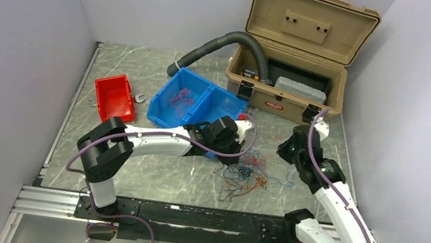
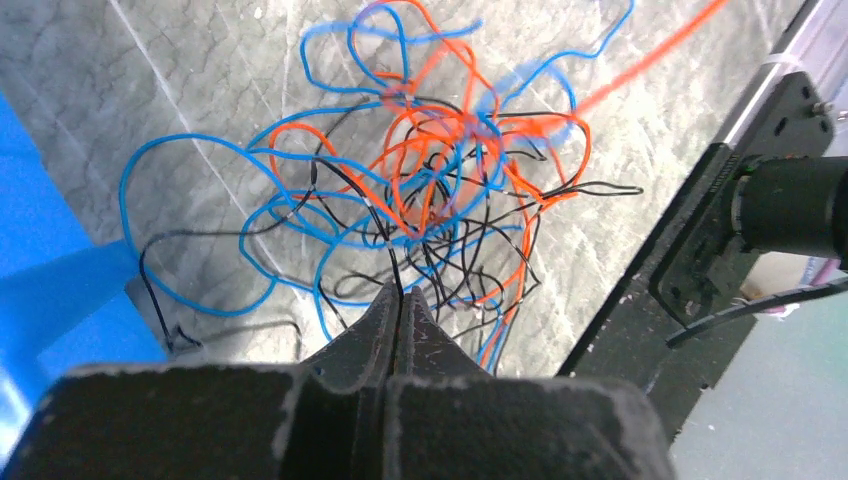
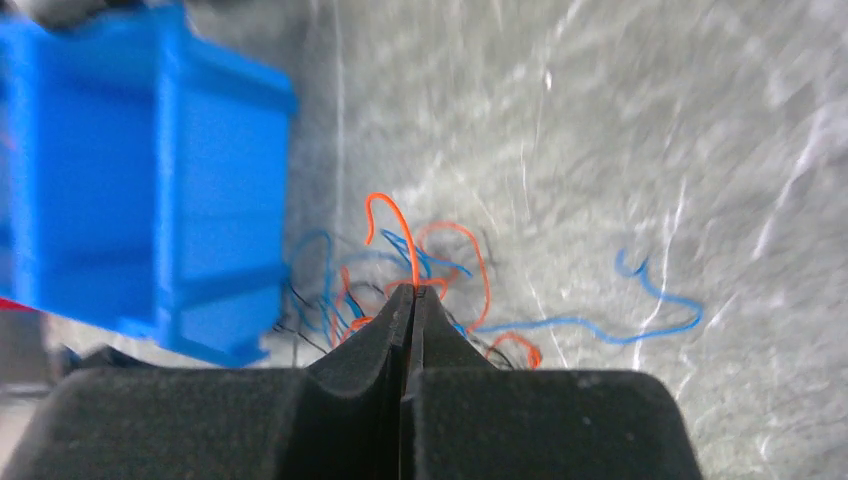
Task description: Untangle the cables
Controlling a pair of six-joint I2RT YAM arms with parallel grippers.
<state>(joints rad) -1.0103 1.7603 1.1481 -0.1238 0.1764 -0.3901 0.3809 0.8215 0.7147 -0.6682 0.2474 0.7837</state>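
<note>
The cables (image 1: 245, 174) are a loose knot of thin red, blue and black wires on the marble table in front of the blue bin. In the left wrist view the knot (image 2: 430, 150) fills the middle, and my left gripper (image 2: 401, 292) is shut on a black cable at its near edge. My right gripper (image 3: 412, 290) is shut on a red cable (image 3: 395, 215) that arches up from its tips. From above, the left gripper (image 1: 234, 154) is at the knot's left and the right gripper (image 1: 280, 151) at its right. One blue cable (image 3: 600, 325) trails off alone.
A two-compartment blue bin (image 1: 200, 97) stands just behind the left wrist, holding more wires. A red bin (image 1: 114, 98) and a small wrench (image 1: 138, 97) lie at the left. An open tan toolbox (image 1: 289, 75) with a grey hose (image 1: 224, 43) sits at the back. A black rail (image 1: 187, 216) borders the near edge.
</note>
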